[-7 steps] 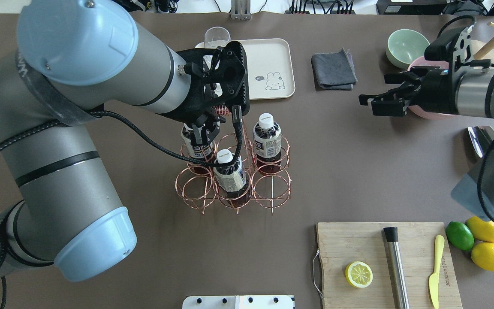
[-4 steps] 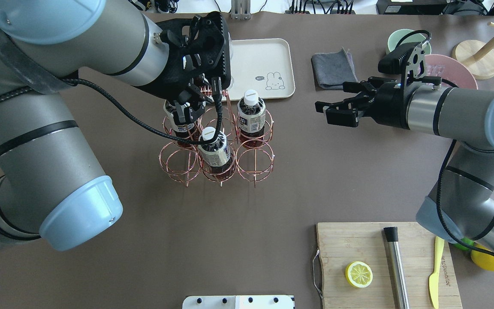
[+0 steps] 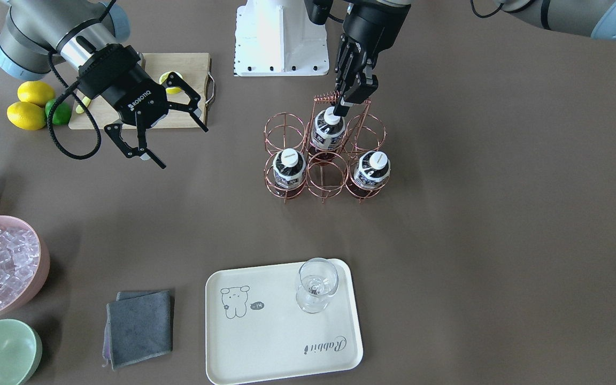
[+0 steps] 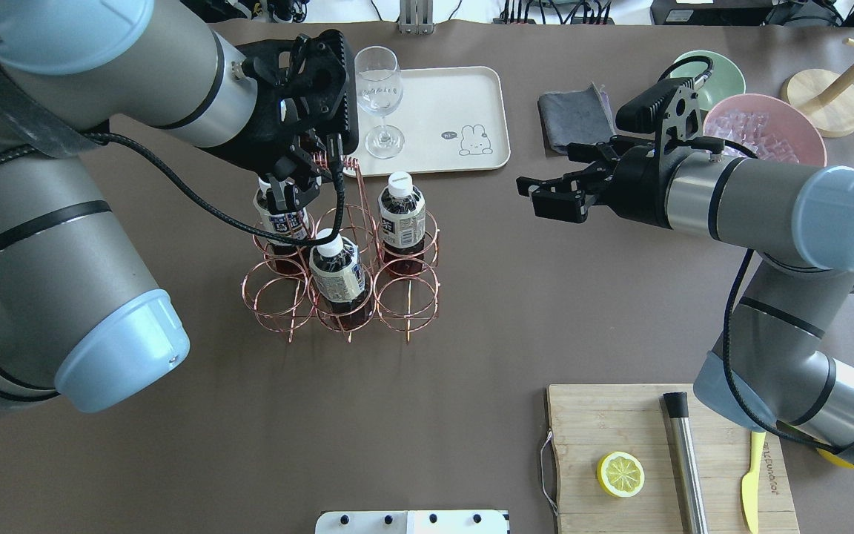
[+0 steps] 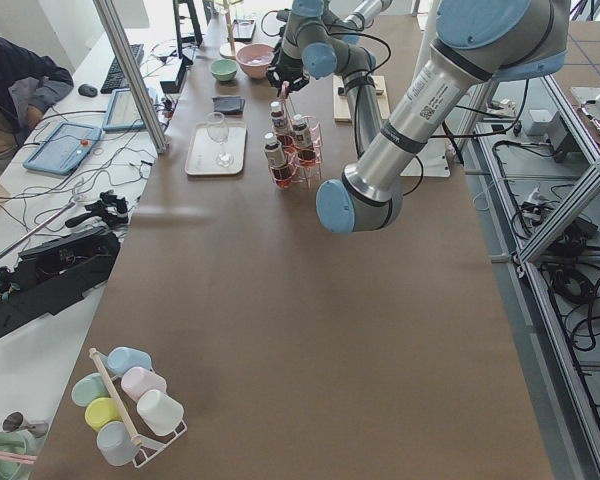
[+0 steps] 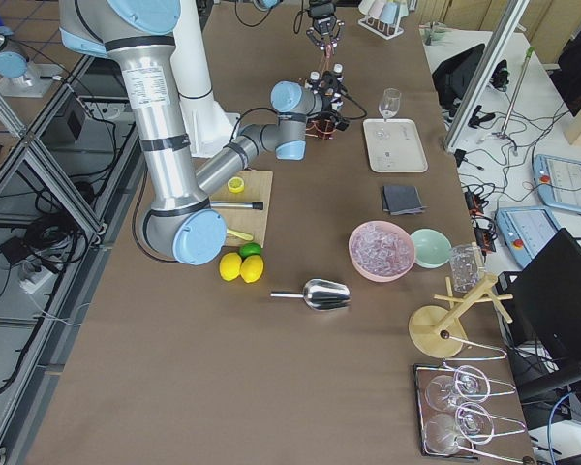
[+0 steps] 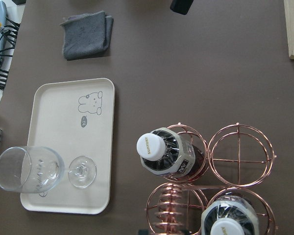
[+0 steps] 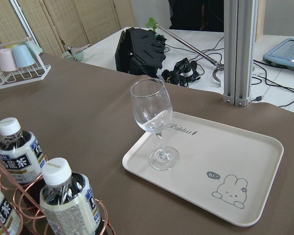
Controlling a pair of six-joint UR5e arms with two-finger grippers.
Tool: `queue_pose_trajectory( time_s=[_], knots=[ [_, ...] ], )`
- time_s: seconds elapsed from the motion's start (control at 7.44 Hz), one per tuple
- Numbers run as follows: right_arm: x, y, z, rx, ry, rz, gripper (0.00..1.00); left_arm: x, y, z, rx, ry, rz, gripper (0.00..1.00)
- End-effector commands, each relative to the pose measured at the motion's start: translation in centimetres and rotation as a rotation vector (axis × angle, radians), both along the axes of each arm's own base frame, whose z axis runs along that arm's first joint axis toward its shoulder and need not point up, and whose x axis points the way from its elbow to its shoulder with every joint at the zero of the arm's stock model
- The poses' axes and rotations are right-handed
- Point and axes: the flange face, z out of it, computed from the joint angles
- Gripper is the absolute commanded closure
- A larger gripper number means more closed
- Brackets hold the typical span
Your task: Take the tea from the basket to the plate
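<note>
The copper wire basket (image 4: 307, 293) hangs from my left gripper, left of the table's middle and holds three tea bottles (image 4: 401, 215) (image 4: 336, 271) (image 4: 280, 219). All three white caps show free in the front view (image 3: 377, 159). My left gripper (image 4: 288, 195) is over the basket's left side, its jaws shut at the handle wire beside the coil (image 3: 327, 98). My right gripper (image 4: 525, 196) hangs open and empty over the table, right of the basket. The cream plate (image 4: 464, 104) lies behind the basket and carries only a stemmed glass (image 4: 379, 89).
A grey cloth (image 4: 577, 119), a green bowl (image 4: 701, 70) and a pink bowl of ice (image 4: 764, 133) lie right of the plate. A cutting board (image 4: 620, 415) with a lemon half, muddler and knife is at the front right.
The basket with its bottles has shifted to the view's left together with my left gripper. My right arm has swung left, from near the pink bowl toward the basket.
</note>
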Motion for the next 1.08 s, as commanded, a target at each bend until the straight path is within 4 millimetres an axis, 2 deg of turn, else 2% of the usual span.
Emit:
queue_pose_trajectory(
  time_s=[0.0, 0.13, 0.54, 0.67, 0.81, 0.94],
  knots=[
    [-1.2, 0.5, -0.3, 0.004, 0.0, 0.005, 0.0, 2.2, 1.0, 0.3, -0.018, -0.008, 0.028, 1.0],
    [-1.7, 0.3, 0.3, -0.002, 0.013, 0.008, 0.0, 2.5, 1.3, 0.1, -0.017, -0.006, 0.034, 1.0],
    [-3.9, -1.3, -4.5, 0.006, 0.005, 0.046, 0.0, 4.8, 2.9, -0.3, -0.081, 0.014, 0.019, 1.0],
    [-4.5, -1.7, -6.0, -0.002, 0.018, 0.066, 0.0, 4.8, 3.1, -0.3, -0.088, 0.017, 0.018, 1.0],
    [-5.6, -1.2, -6.8, -0.013, 0.022, 0.057, 0.0, 4.8, 3.1, -0.3, -0.088, 0.018, 0.018, 1.0],
    [-7.0, -0.1, -6.8, -0.013, 0.026, 0.052, 0.0, 4.7, 3.1, -0.4, -0.087, 0.019, 0.016, 1.0]
  ],
)
